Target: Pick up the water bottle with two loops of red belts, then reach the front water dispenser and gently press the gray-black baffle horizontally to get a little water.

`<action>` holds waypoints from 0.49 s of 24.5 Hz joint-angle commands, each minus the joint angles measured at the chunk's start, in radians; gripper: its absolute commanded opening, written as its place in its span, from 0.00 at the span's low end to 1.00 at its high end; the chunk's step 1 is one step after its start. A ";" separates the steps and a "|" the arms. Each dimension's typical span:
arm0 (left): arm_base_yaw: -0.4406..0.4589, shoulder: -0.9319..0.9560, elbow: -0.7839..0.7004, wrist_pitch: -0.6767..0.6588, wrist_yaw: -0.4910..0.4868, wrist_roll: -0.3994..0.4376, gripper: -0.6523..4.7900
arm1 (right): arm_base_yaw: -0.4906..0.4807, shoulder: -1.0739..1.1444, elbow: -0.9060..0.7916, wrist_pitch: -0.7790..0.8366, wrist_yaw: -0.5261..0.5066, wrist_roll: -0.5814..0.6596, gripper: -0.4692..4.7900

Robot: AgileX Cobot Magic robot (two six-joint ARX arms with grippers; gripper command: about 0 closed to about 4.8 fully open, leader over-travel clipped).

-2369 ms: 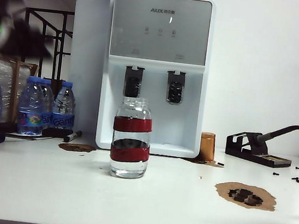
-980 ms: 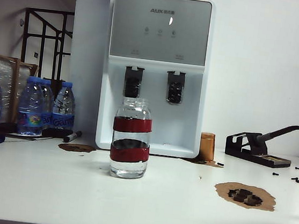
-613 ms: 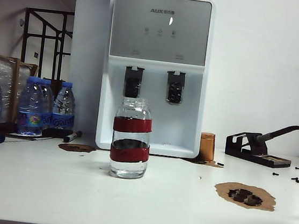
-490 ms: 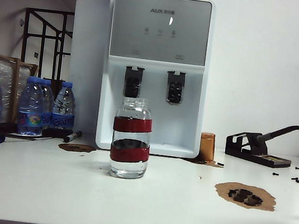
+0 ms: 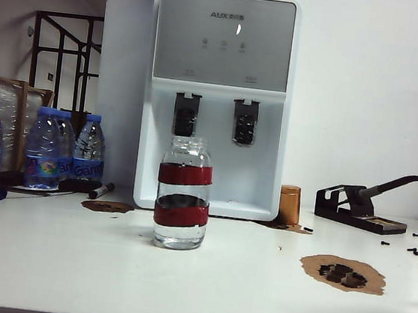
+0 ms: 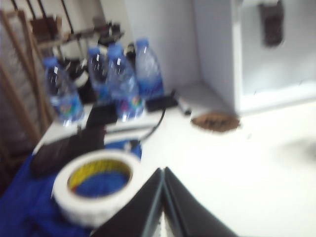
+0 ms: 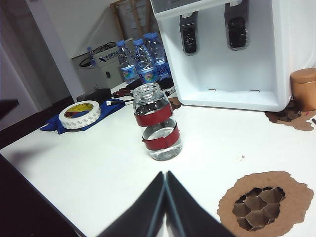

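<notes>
The water bottle [image 5: 183, 195], a clear jar with two dark-red bands and some water in it, stands upright on the white table in front of the white water dispenser [image 5: 217, 97]. The gray-black baffle [image 5: 185, 117] hangs just above and behind its mouth. No arm shows in the exterior view. My right gripper [image 7: 165, 173] is shut with nothing in it and points at the bottle [image 7: 157, 129] from a short distance, with the baffle [image 7: 189, 35] beyond. My left gripper [image 6: 164, 170] is shut too, holding nothing, low over the table's left side, far from the bottle.
Blue-capped bottles [image 5: 44, 149] and a marker [image 5: 101, 189] stand left of the dispenser. A white tape roll [image 6: 96, 190] lies on blue cloth near my left gripper. A copper cup [image 5: 289, 205], a soldering stand [image 5: 354, 207], loose screws [image 5: 417, 252] and a brown patch [image 5: 343, 274] are on the right.
A dark blurred arm at the upper left of the exterior view in the oldest frame has left that view. The bottle and everything on the table have stayed put.
</notes>
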 commanded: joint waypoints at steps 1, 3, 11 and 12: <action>0.002 -0.001 -0.002 -0.047 -0.040 0.007 0.11 | 0.003 0.000 -0.004 0.009 0.000 0.003 0.09; 0.002 -0.001 -0.002 -0.050 -0.025 0.007 0.11 | 0.003 0.000 -0.004 0.009 -0.001 0.003 0.09; 0.002 -0.001 -0.002 -0.049 -0.032 0.006 0.11 | 0.003 0.000 -0.004 0.009 -0.006 0.003 0.09; 0.002 -0.001 -0.001 -0.049 -0.032 0.007 0.11 | 0.003 0.000 -0.004 0.009 -0.006 0.003 0.09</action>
